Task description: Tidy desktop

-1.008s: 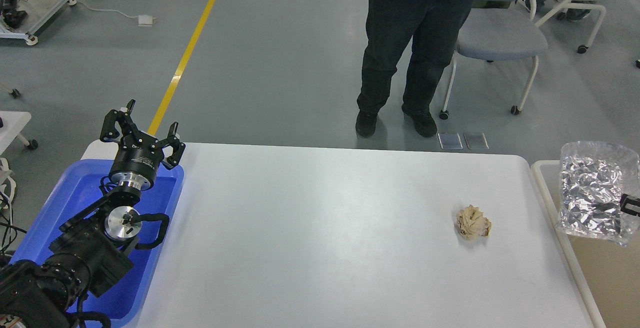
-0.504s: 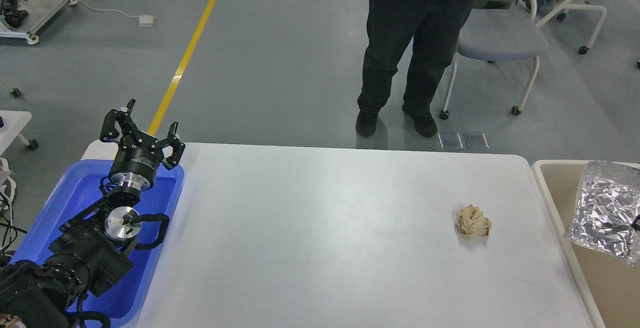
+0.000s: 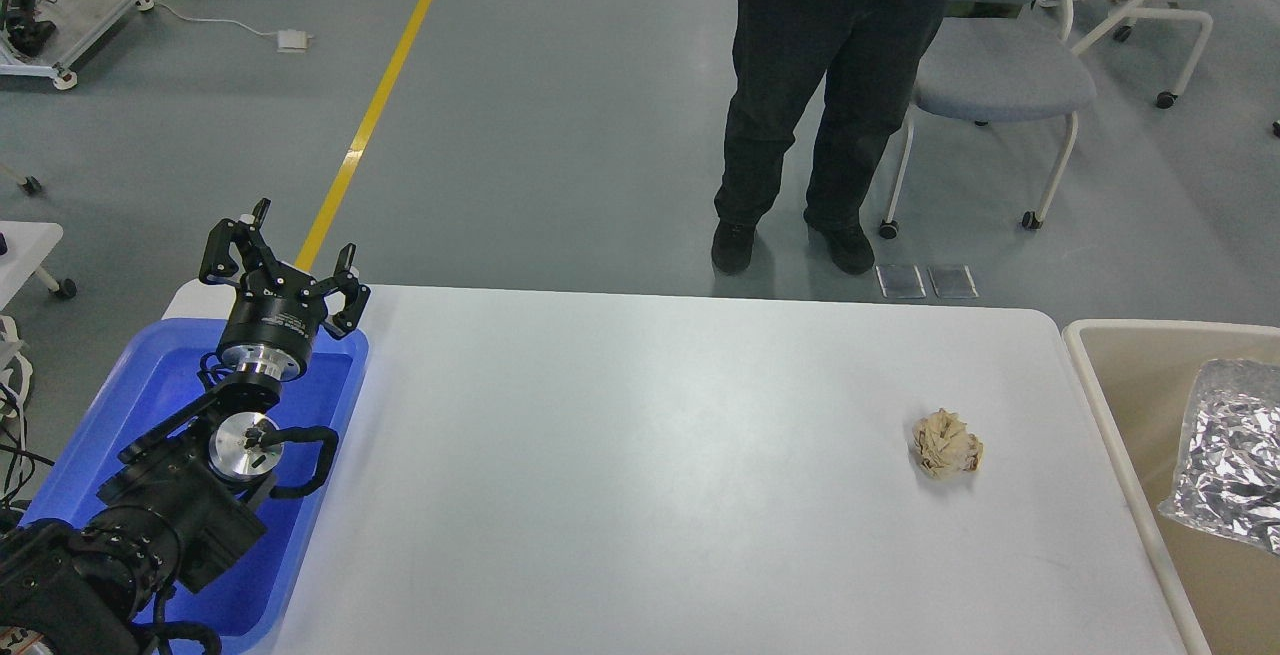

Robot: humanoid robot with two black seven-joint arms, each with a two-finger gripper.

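Observation:
The white desktop (image 3: 640, 455) fills the middle of the head view. A crumpled beige paper ball (image 3: 945, 444) lies on it at the right. A crinkled silver foil bag (image 3: 1232, 455) is just being let go over the beige white-rimmed bin (image 3: 1100, 405) off the desktop's right edge, cut by the frame edge. My left gripper (image 3: 285, 253) is open and empty, raised over the far end of the blue tray (image 3: 150, 385) at the left. My right gripper is out of view.
A person in dark clothes (image 3: 800, 105) stands just beyond the desktop's far edge. Grey wheeled chairs (image 3: 1000, 75) stand behind to the right. A yellow floor line (image 3: 370, 115) runs away at the left.
The silver foil bag moved right and down over the beige bin, and the right gripper's tip seen on it has left the view. The left arm has not moved.

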